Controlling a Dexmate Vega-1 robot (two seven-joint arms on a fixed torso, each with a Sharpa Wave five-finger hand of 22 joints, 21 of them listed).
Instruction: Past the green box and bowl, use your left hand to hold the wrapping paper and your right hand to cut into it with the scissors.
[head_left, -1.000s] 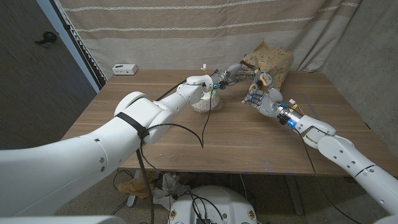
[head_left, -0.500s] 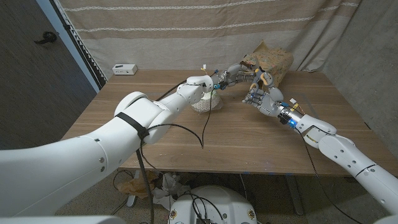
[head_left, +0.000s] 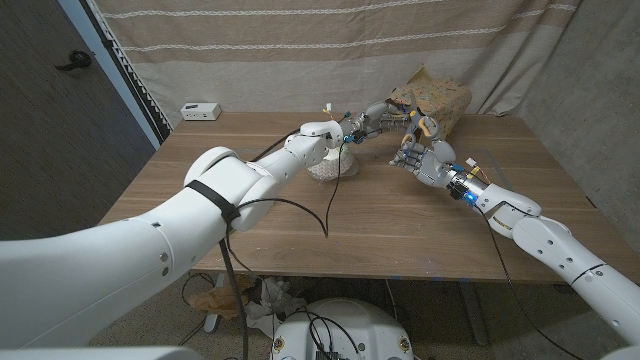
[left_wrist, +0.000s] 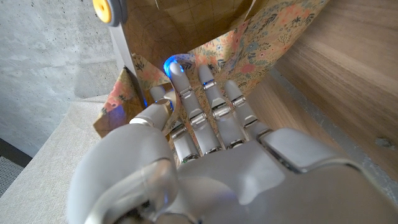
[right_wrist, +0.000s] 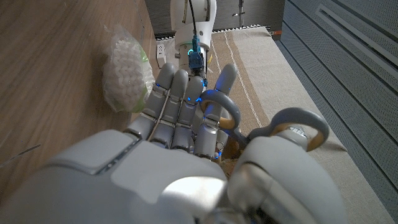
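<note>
Head view shows the table (head_left: 300, 225) running wide, and the paper (head_left: 437, 100) standing crumpled at its far right, close against the curtain (head_left: 300, 50). Both arms reach toward it. The left arm crosses the table from the near left, passing over a bowl (head_left: 330, 168) wrapped in clear plastic, and its left hand (head_left: 378, 117) is at the paper's left edge. In the left wrist view the left hand (left_wrist: 205, 134) has its fingers (left_wrist: 208, 99) stretched out together against the floral sheet, the thumb close beside them; it appears to pinch the edge, though the contact itself is partly hidden, so I judge it holding rather than merely touching.

The right hand (head_left: 422, 160) sits just in front of the paper and to the right of the left hand, nearer the robot. The right wrist view shows that right hand (right_wrist: 186, 143) holding the scissors (right_wrist: 273, 127), a finger and thumb through the grey loops. The blades are hidden behind the hand, so whether they are parted cannot be told.

What matters next: the paper lies beyond and slightly above the right hand, with the left hand's hold just to the side. The scissors are already at the sheet's edge beside that hold.
</note>
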